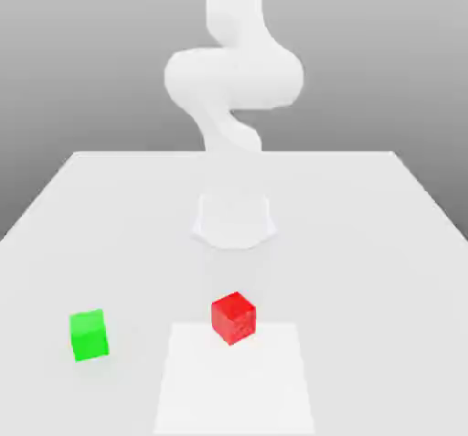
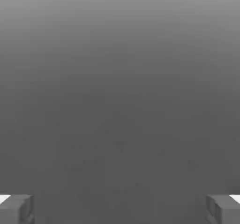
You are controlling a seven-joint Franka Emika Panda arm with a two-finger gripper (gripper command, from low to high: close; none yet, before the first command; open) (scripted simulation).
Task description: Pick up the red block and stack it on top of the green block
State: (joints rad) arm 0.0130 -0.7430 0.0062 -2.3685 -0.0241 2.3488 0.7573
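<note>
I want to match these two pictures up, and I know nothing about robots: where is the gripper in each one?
Exterior view: the gripper is out of view at the end of the white arm, past the top edge.
Hand view: the gripper shows as two grey fingertips at opposite edges, wide apart, with nothing between them.
Shared landmark: apparently the plain grey backdrop, behind the arm and beyond the fingertips.

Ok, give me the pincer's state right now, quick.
Pincer: open, fingers spread wide apart, nothing between them, holding nothing.
</note>
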